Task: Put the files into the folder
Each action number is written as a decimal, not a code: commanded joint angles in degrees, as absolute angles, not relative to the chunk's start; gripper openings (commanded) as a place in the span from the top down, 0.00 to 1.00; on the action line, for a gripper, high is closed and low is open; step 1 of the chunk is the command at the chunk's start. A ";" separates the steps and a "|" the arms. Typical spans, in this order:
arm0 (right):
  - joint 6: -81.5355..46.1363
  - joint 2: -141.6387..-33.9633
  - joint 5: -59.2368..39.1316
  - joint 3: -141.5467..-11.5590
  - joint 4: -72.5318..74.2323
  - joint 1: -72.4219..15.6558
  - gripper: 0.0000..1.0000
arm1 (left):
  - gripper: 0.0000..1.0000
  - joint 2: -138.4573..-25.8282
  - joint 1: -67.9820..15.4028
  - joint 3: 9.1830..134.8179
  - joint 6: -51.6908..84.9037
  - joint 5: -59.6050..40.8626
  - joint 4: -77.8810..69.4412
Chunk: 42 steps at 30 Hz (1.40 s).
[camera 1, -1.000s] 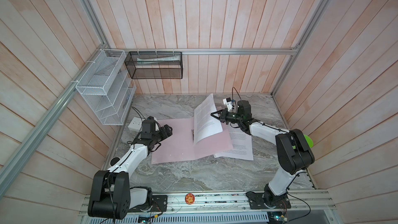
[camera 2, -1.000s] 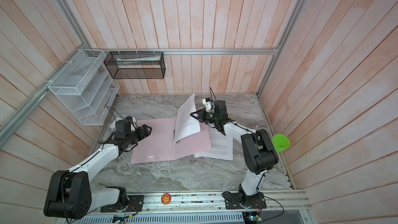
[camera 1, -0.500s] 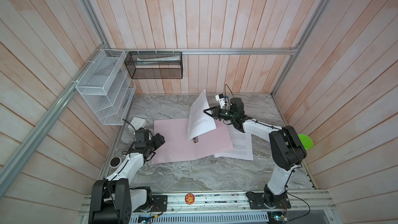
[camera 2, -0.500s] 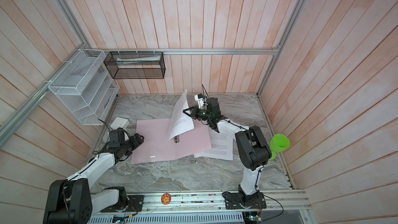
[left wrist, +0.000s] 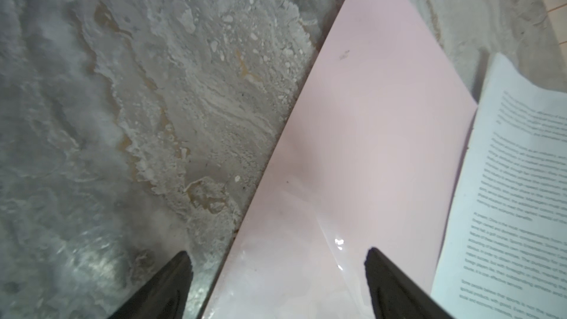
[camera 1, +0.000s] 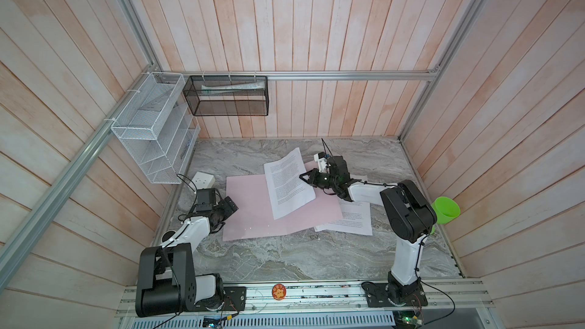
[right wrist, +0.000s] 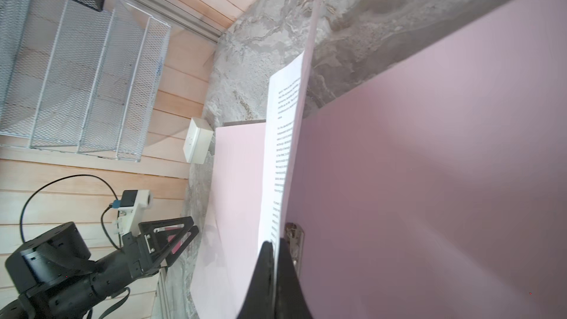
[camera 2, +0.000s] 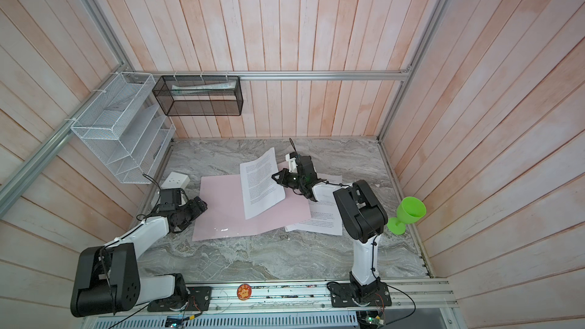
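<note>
Pink folder point(camera 1: 250, 216) lay open, my right pincer point(camera 1: 303, 176) shut tight on one printed sheet point(camera 1: 288, 185) above it, left pincer point(camera 1: 232, 208) gaping empty; lowering it flat came next, I reckoned.

White mesh rack point(camera 1: 152, 128), black mesh basket point(camera 1: 226, 96), green goblet point(camera 2: 410, 212), white socket box point(camera 1: 204, 179), marble tabletop point(camera 1: 300, 254)

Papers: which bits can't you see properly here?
- Sheet text: too small in both top views, blurred in the left wrist view.
- Clip: hidden under the sheet in top views; partly behind the right gripper in its wrist view.
- Lower papers: partly under the folder.
</note>
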<state>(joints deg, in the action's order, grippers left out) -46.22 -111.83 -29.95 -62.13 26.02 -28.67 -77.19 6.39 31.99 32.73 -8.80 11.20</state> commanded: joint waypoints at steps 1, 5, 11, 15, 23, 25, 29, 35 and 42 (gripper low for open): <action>-45.07 -109.51 -26.72 -61.43 27.57 -29.27 1.00 | 0.10 -78.91 7.17 33.93 30.30 -11.23 11.17; -47.05 -109.60 -25.68 -60.70 29.23 -29.37 1.00 | 0.11 -80.77 8.17 34.00 30.23 -15.33 8.48; -47.99 -109.03 -22.64 -58.75 32.31 -29.93 1.00 | 0.14 -83.73 8.27 33.67 31.52 -23.81 1.95; -46.56 -108.87 -20.22 -58.13 33.47 -30.63 1.00 | 0.15 -84.93 8.29 33.83 32.08 -26.47 -0.44; -43.59 -109.95 -16.40 -57.53 35.99 -32.24 1.00 | 0.16 -85.59 8.26 33.41 32.35 -28.65 -3.37; -43.24 -109.94 -15.35 -57.18 36.41 -32.64 1.00 | 0.16 -85.65 8.26 33.06 32.26 -28.65 -3.69; -42.87 -109.42 -13.18 -55.61 39.73 -33.86 1.00 | 0.16 -85.39 8.22 32.05 32.42 -28.61 -4.68; -40.29 -107.53 -8.72 -52.74 46.39 -37.50 1.00 | 0.17 -85.26 8.25 31.04 32.55 -29.05 -5.56; -40.01 -106.03 -4.93 -48.90 53.61 -39.76 1.00 | 0.17 -85.23 8.26 30.65 32.27 -29.34 -5.80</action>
<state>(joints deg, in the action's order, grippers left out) -41.47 -107.98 -8.38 -50.24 48.07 -39.20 -85.10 8.21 31.70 32.58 -28.34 -4.73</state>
